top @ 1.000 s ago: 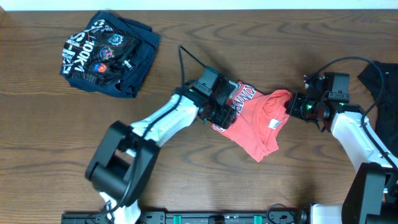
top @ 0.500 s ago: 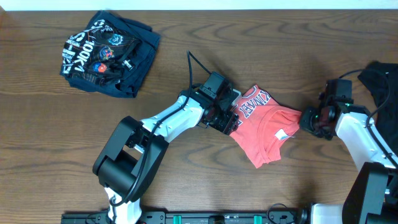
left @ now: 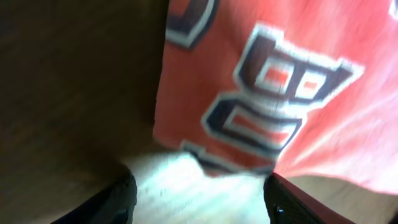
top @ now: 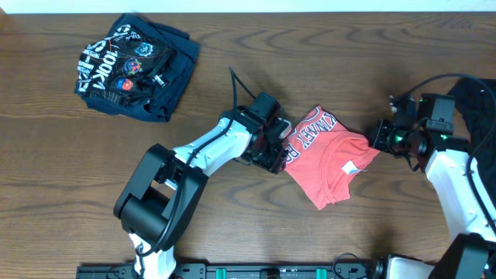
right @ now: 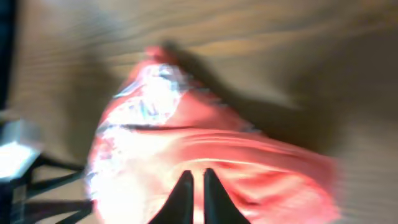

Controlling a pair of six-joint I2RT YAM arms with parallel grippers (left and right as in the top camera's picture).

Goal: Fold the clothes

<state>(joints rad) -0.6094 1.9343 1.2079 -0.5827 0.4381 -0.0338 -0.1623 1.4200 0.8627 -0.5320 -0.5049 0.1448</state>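
The coral-red T-shirt lies bunched at the table's middle, its white-and-navy lettering facing up. My left gripper sits at its left edge, jaws partly open, and the hem lies just ahead of the fingertips. My right gripper is at the shirt's right corner. Its fingers are almost together above the red fabric. A navy printed garment lies crumpled at the far left. A black garment shows at the right edge.
The brown wooden table carries everything. A black cable rises from the left arm. The robot base rail runs along the front edge.
The red shirt has slid right and spread a little. The left gripper followed its left edge. The right gripper pulled right, then rose slightly, staying at the shirt's right corner.
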